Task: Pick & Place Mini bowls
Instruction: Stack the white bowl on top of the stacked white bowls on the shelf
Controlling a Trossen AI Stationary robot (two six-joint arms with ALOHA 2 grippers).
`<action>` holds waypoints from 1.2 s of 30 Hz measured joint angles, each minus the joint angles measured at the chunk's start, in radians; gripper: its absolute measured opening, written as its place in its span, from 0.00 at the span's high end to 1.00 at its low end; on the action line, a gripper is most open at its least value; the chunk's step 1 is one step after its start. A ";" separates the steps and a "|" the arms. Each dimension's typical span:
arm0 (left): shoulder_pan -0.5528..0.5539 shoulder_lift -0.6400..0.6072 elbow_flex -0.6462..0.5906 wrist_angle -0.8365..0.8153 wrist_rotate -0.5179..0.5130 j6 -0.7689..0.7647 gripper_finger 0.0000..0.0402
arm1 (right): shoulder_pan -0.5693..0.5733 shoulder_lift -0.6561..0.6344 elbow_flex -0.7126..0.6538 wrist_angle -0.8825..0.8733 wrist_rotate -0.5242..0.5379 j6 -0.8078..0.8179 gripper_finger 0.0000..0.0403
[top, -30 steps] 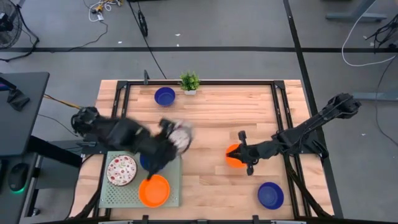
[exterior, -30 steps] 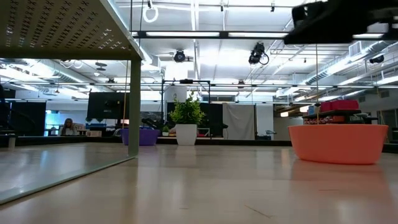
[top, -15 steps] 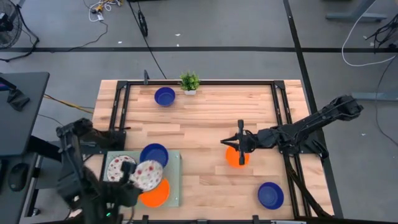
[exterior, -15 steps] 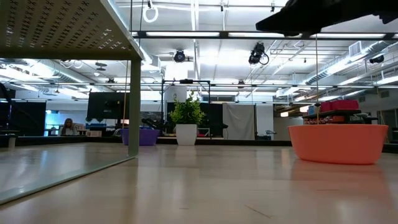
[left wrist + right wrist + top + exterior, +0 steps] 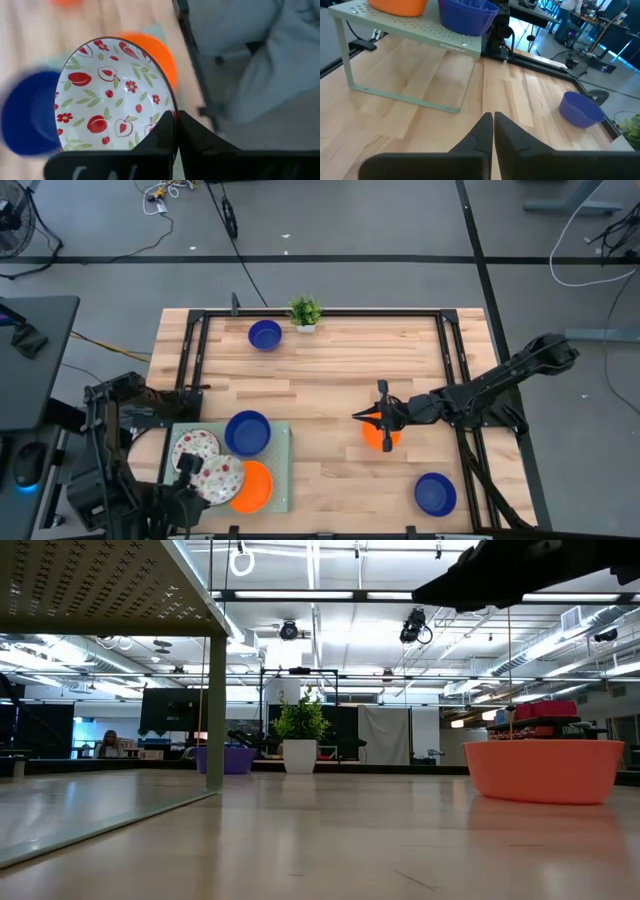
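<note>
Seen from above, a wooden table [image 5: 320,385] holds several mini bowls. At about seven o'clock stands a pale green rack [image 5: 283,480] carrying a blue bowl [image 5: 247,432], a patterned bowl [image 5: 195,448] and an orange bowl [image 5: 254,487].

Over that rack, the left gripper [image 5: 190,480] is clenched on the rim of a second patterned bowl [image 5: 220,478], white with red fruit and flowers. This held bowl is tilted and overlaps the orange bowl's edge, with the other patterned bowl just beside it toward eleven o'clock. In the left wrist view the fingers [image 5: 167,132] pinch the rim edge-on, with the orange and blue bowls behind it. Setting it down likely means stacking it on the other patterned bowl.

Right of centre, the right gripper [image 5: 378,417] has its fingers pressed together and holds nothing. It hangs just above a loose orange bowl [image 5: 377,432], which sits directly below it, slightly toward six o'clock. Another blue bowl [image 5: 435,493] lies at five o'clock, and one more [image 5: 265,334] at eleven o'clock beside a small potted plant [image 5: 305,311]. The right arm is the nearer one for the loose orange bowl, and its fingers would need to part first.
</note>
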 joint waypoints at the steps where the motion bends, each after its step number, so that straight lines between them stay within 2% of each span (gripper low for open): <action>1: 0.000 -0.002 0.000 0.001 -0.032 0.043 0.97 | -0.001 0.007 0.000 0.006 0.000 0.000 0.96; 5: 0.011 -0.042 0.000 -0.001 -0.089 0.149 0.97 | -0.002 0.034 0.000 0.028 0.002 0.014 0.96; 11: -0.008 -0.112 0.000 -0.001 -0.087 0.320 0.97 | -0.002 0.062 0.000 0.051 0.002 0.026 0.96; 14: -0.023 -0.140 0.000 -0.001 -0.085 0.348 0.97 | -0.002 0.074 0.000 0.051 0.002 0.056 0.96; 17: -0.046 -0.176 -0.028 0.002 -0.086 0.346 0.97 | 0.003 0.086 0.000 0.051 0.002 0.091 0.96; 24: -0.086 -0.316 -0.277 -0.002 -0.014 0.239 0.97 | 0.029 0.114 0.000 0.055 -0.001 0.135 0.96; 30: -0.093 -0.397 -0.398 -0.002 -0.003 0.177 0.97 | 0.030 0.116 0.000 0.059 0.000 0.162 0.96; 34: -0.093 -0.398 -0.455 0.002 0.102 0.110 0.97 | 0.030 0.116 0.000 0.069 0.004 0.161 0.96; 36: -0.100 -0.400 -0.484 0.001 0.119 0.078 0.97 | 0.030 0.116 0.000 0.079 0.005 0.156 0.96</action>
